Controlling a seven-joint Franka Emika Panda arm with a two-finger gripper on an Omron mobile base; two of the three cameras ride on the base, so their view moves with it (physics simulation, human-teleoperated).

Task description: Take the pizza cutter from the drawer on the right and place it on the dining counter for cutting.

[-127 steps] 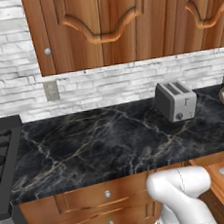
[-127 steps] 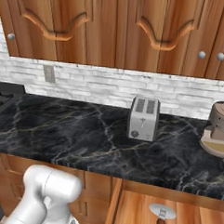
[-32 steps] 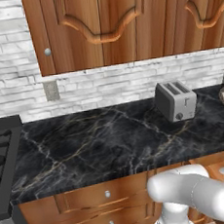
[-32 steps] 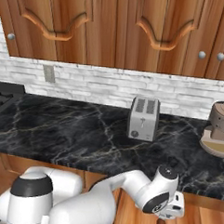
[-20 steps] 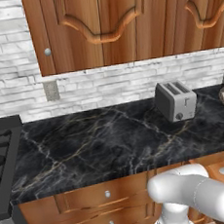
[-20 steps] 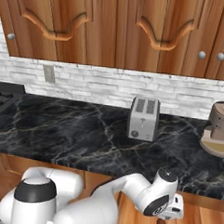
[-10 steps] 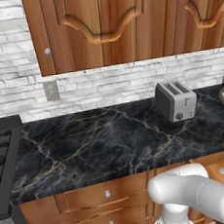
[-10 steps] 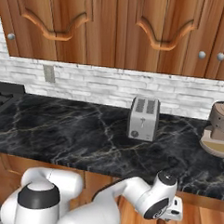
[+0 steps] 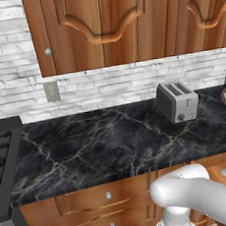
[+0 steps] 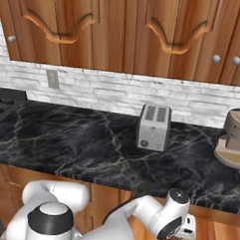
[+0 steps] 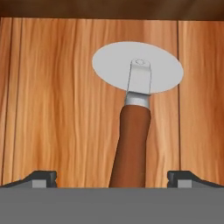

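Two dark fingertips [image 11: 40,177] stand wide apart at the bottom of the hand view, so the end effector [image 11: 112,178] is spread open and grips nothing. The pizza cutter [image 11: 134,109] lies flat on the wooden floor of the drawer [image 11: 57,109], directly beneath the end effector: its brown handle runs up between the two tips, and the round silver wheel lies just beyond them.

In the right base view the end effector [image 10: 182,230] hangs low in front of the cabinet fronts, below the edge of the black marble desk [image 10: 66,139] that carries the toaster [image 10: 153,126].

Judging from this, the risks lie in the closing. The handle leans slightly off the line between the tips, so the jaws could nudge it sideways or roll it rather than clamp it. Closing too near the wheel might catch the thin metal neck, giving a weak hold that could slip on the way to the dining counter. Descending too far would press the tips into the drawer floor.
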